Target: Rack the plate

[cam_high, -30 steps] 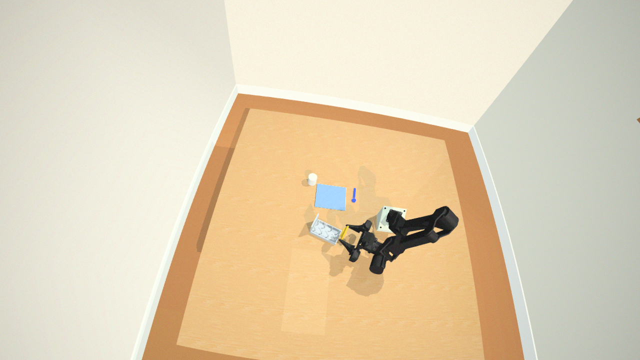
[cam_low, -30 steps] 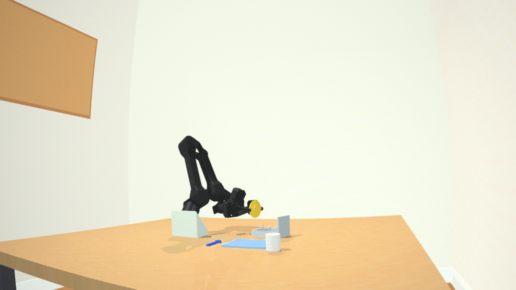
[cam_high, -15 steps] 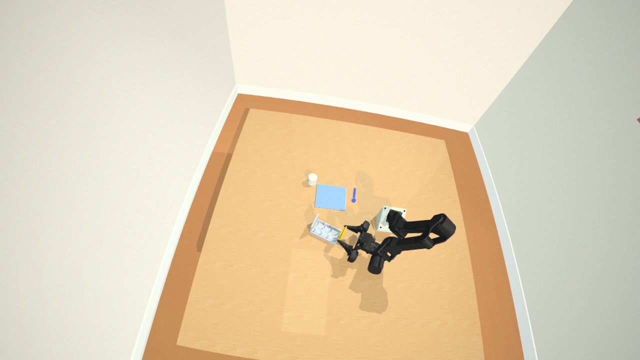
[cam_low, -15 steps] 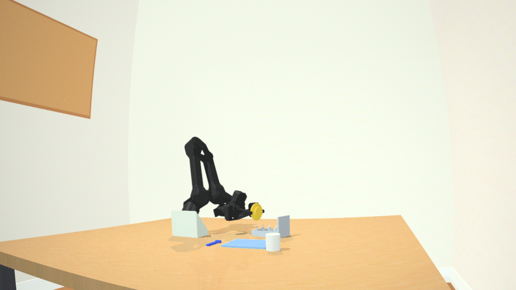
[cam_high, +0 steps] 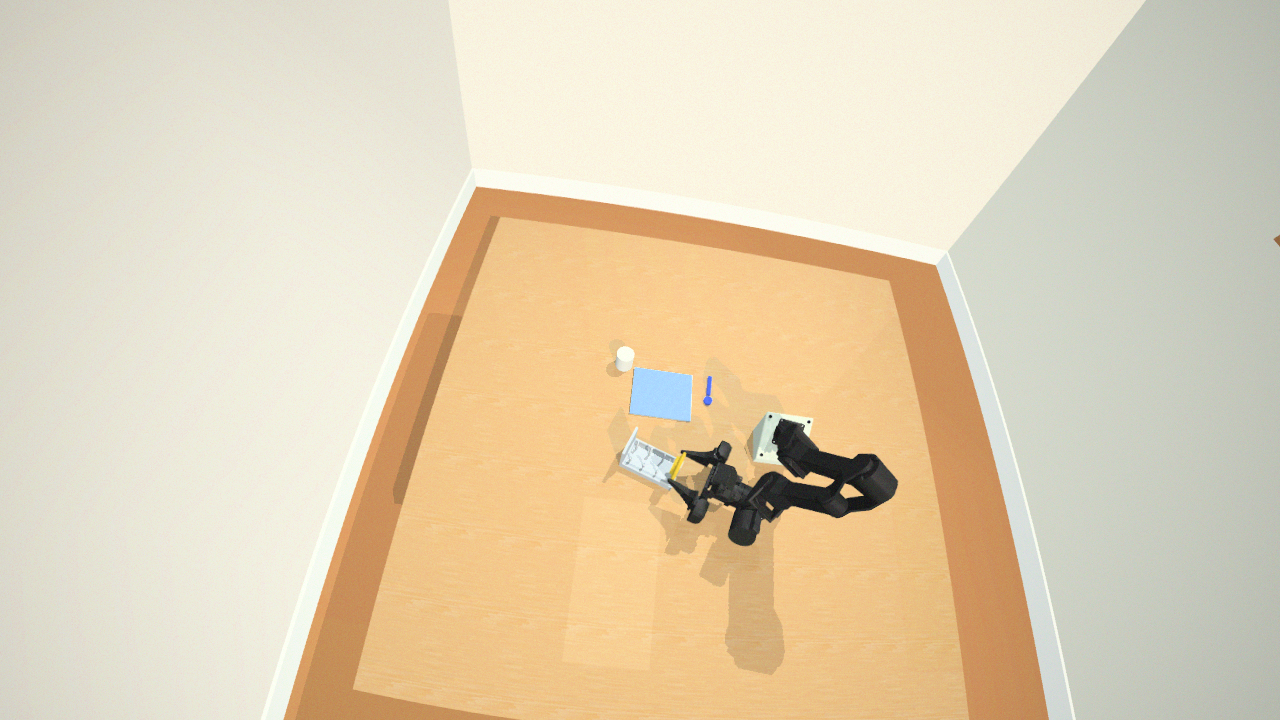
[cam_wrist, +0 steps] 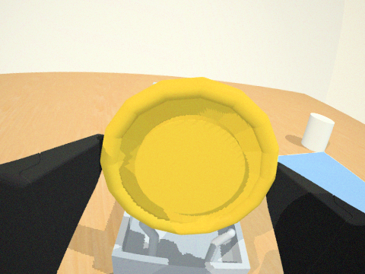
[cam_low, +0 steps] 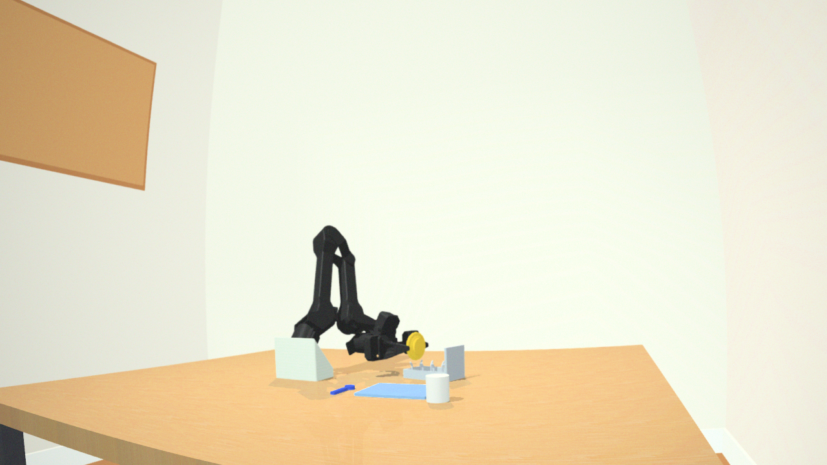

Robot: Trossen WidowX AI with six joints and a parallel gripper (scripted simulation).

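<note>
Counter (cam_high: 447,582) (cam_low: 520,427) (cam_wrist: 38,110): wood-toned; edges and corners below are as the top view shows them.
Arm (cam_high: 823,501) (cam_low: 323,277): black, folded high at the elbow, nearer the right edge; forearm bends down, hand end pointing toward the left edge.
Base block (cam_high: 762,443) (cam_low: 297,360): pale green, sloped side, right of mid-counter, under the arm's foot.
Dish rack (cam_high: 629,445) (cam_low: 455,362) (cam_wrist: 141,262): pale grey-blue, left of the base block, set askew; tall panel at the end facing the left edge, short pegs along the tray.
Blue board (cam_high: 660,394) (cam_low: 390,391) (cam_wrist: 327,171): flat, between the rack and the upper edge.
Gripper (cam_high: 676,466) (cam_low: 416,345) (cam_wrist: 188,158): fingers well spread, clamped on opposite sides of the plate's rim.
Plate (cam_high: 677,465) (cam_low: 415,345) (cam_wrist: 190,164): yellow, round, on edge, held in the air by the rack end nearest the arm; above the pegs, not in a slot.
Cup (cam_high: 624,359) (cam_low: 437,387) (cam_wrist: 318,132): white, upright, just beside the board's corner toward the counter's upper left corner.
Spoon (cam_high: 708,394) (cam_low: 342,389): dark blue, flat, near the board's right side; handle toward the upper edge.
</note>
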